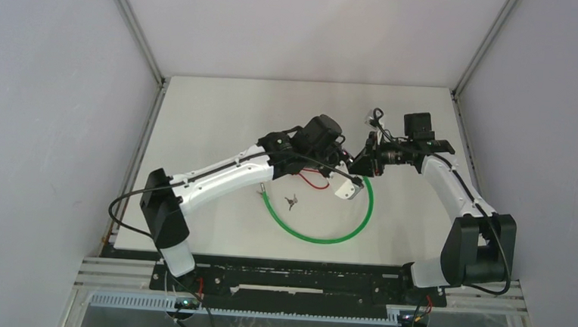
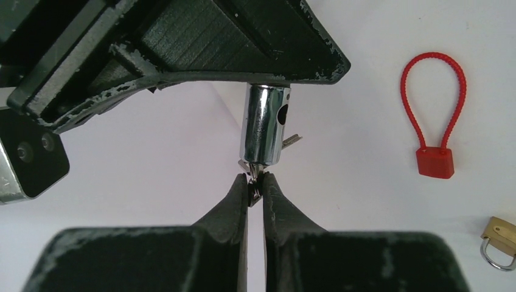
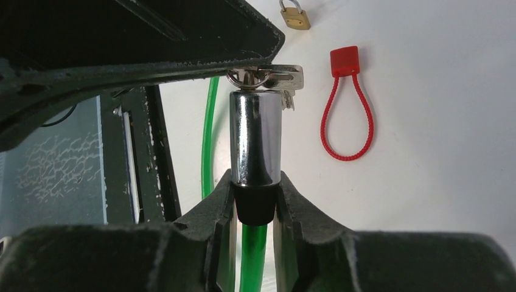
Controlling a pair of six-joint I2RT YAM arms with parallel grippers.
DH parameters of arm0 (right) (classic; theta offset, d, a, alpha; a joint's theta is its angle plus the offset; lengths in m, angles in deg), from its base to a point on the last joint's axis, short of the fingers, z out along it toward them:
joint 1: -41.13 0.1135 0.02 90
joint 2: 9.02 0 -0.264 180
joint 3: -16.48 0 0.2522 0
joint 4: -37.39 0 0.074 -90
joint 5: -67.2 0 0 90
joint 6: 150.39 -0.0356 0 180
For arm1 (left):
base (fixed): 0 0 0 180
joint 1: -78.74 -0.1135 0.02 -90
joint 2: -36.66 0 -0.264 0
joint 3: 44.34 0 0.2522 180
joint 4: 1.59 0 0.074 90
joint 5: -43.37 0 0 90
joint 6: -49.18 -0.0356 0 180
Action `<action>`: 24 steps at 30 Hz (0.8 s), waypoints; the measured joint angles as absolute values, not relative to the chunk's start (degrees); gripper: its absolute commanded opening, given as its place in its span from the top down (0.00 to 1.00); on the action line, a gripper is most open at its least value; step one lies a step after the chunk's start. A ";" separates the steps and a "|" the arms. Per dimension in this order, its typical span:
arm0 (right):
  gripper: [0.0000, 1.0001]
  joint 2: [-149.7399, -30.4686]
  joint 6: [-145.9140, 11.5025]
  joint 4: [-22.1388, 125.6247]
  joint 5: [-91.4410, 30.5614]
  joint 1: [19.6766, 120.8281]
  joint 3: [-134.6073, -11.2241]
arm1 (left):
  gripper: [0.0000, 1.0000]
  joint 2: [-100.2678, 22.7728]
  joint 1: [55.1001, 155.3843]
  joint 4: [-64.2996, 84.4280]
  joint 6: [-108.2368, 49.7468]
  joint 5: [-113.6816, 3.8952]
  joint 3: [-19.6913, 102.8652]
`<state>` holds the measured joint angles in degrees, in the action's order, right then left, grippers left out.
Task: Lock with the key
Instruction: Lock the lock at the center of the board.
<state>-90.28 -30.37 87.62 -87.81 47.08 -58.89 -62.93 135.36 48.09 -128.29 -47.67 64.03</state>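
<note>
right claw (image 3: pixel 255 182): clenched on the black collar of the chrome lock barrel (image 3: pixel 255 134), bracing it above the worktop (image 1: pixel 221 106) | left claw (image 2: pixel 255 180): pinched tight on the key (image 2: pixel 255 172) seated in the barrel's opposite end, placed to twist it | green cable (image 1: pixel 342 231): loops on the worktop, centre, nearer than the claws | step, judged: the locking turn

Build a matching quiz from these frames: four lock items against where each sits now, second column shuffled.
Column 1
1. chrome lock cylinder
2. key
3. red cable lock
4. green cable

Column 2
A. lies loose on the table, away from both grippers
B. clamped in the right gripper
C. trails from the cylinder's gripped end
D. pinched in the left gripper

Pairs: 1-B, 2-D, 3-A, 4-C
</note>
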 measured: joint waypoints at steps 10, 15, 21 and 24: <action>1.00 -90.47 -32.18 88.40 -88.10 47.26 -58.89 | 0.43 -61.91 136.15 40.35 -126.62 -43.15 59.61; 1.00 -90.47 -32.25 88.80 -87.77 47.26 -58.89 | 0.19 -61.82 135.89 41.07 -125.07 -42.75 59.63; 1.00 -90.47 -32.71 88.80 -86.98 46.69 -58.89 | 0.08 -58.98 133.29 47.96 -118.82 -45.94 59.83; 1.00 -90.43 -33.63 88.67 -86.02 46.16 -58.89 | 0.06 -55.63 130.16 50.71 -113.77 -48.85 59.61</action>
